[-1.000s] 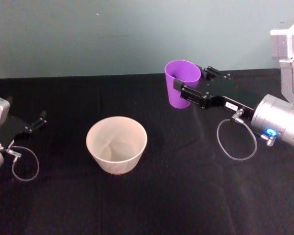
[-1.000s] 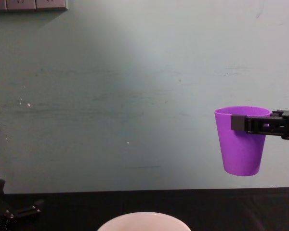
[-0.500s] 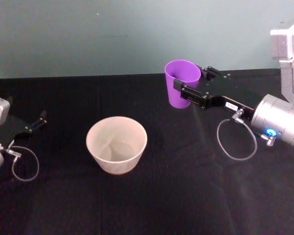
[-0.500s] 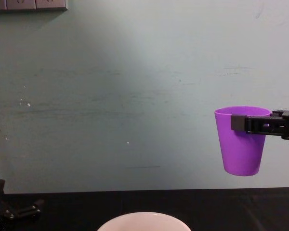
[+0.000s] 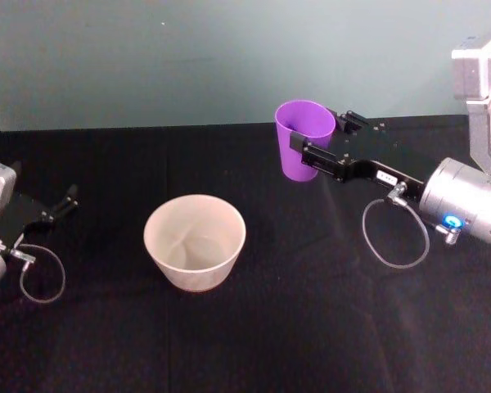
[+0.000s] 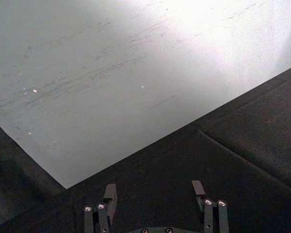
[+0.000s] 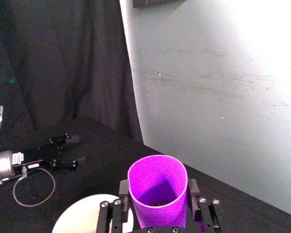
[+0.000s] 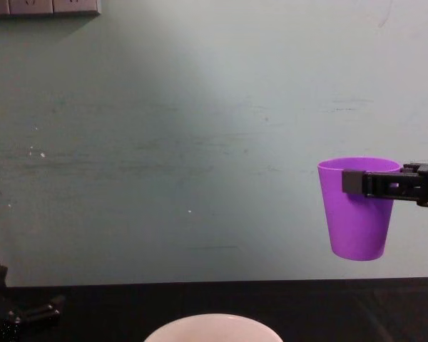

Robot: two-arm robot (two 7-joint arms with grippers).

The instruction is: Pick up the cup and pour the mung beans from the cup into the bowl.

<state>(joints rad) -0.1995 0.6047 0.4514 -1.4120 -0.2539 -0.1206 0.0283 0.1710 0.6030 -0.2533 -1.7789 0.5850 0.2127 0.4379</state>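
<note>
My right gripper is shut on the purple cup, holding it upright in the air above the table, to the right of and behind the bowl. In the chest view the cup hangs well above the bowl's rim. The right wrist view looks down into the cup, where a few dark beans lie at the bottom; the bowl shows to the left of it. The bowl looks empty. My left gripper rests open near the table's left edge, its fingers spread apart.
A black cloth covers the table, and a pale green wall stands behind it. A cable loop hangs from my right wrist.
The cup and my right gripper have stayed in place. The left gripper has stayed still at the table's left edge.
</note>
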